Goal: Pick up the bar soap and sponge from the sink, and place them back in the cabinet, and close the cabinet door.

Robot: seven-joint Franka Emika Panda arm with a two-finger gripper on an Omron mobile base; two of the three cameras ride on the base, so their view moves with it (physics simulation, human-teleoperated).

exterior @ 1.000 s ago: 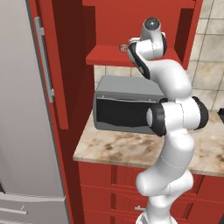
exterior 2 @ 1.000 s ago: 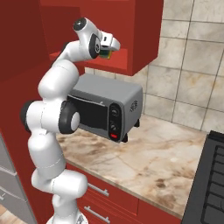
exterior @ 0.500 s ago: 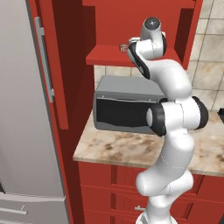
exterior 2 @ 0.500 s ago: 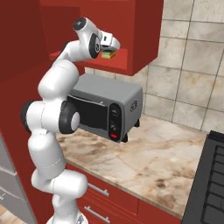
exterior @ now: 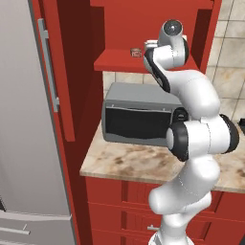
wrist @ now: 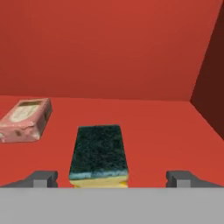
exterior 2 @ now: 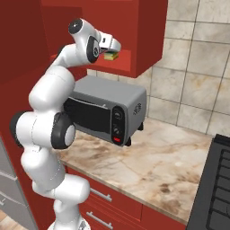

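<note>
Lying flat on the red shelf (wrist: 166,127) of the cabinet (exterior 2: 143,40), the sponge (wrist: 99,155) rests dark green face up with its yellow layer showing along the near edge. It sits between the two fingers (wrist: 41,178) and just ahead of them, with a clear gap of bare shelf on either side, so neither finger touches it. The fingers are spread wide and grip nothing.

Off to the left of the fingers and a little farther back lies the bar soap (wrist: 25,120), a flat pinkish-brown bar, also resting on the shelf. It is near the sponge but apart from it, with red shelf showing between the two. Beyond both things stands the red back wall of the cabinet, and to the right of the fingers the darker side wall closes in.

From the right base view the gripper (exterior 2: 112,48) reaches into the open cabinet at shelf height, with the sponge visible as a small yellow and green patch right at its tip. From the left base view the soap shows as a small bar on the shelf, just left of the arm's hand.

Below the shelf a grey toaster oven (exterior 2: 105,110) stands on the mottled stone counter (exterior 2: 157,166). The tall grey fridge door (exterior: 24,119) fills the left side of the left base view.
</note>
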